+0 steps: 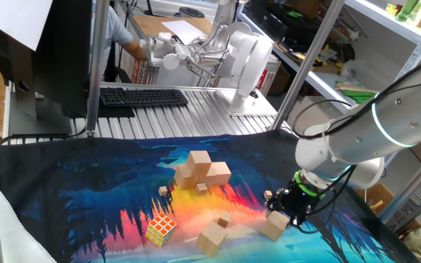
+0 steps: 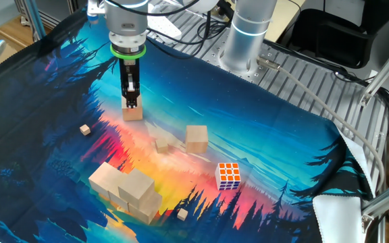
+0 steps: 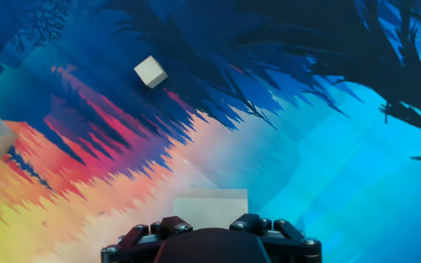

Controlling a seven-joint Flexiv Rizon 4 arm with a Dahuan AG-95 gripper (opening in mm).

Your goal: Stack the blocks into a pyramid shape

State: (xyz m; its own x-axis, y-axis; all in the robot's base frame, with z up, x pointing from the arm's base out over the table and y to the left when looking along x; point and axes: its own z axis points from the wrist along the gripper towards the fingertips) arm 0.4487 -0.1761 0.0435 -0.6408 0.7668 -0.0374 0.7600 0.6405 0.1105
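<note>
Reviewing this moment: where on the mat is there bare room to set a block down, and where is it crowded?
Bare mat lies between the loose block and the arm's base, and beyond the Rubik's cube. It is crowded around the stacked blocks, with tiny cubes nearby, and at the gripper over its block.

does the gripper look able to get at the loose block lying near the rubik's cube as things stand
Probably yes, but not right away: the gripper stands over another block. The loose block lies on the mat with a tiny cube close beside it, its top and sides uncovered, apart from the Rubik's cube.
</note>
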